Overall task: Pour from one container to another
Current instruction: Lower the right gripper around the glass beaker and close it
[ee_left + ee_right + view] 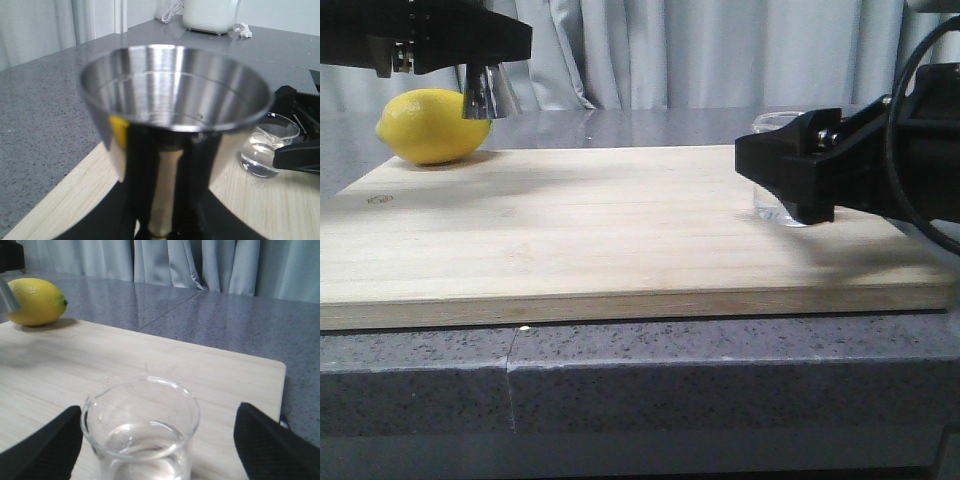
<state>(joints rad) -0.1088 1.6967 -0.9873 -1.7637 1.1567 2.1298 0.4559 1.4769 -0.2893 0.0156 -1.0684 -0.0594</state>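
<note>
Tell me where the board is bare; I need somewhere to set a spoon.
The wooden board is bare across its middle and front, between the lemon and glass beaker. The beaker's corner is crowded by the open right gripper.

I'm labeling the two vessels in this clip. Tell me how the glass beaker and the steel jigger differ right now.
The beaker is clear glass; the jigger is shiny opaque steel. The beaker stands on the wooden board, while the jigger is held in the air by the left gripper. The right gripper has its fingers spread on either side of the beaker, apart from it. The beaker holds clear liquid. Both stand upright, mouths open upward.
</note>
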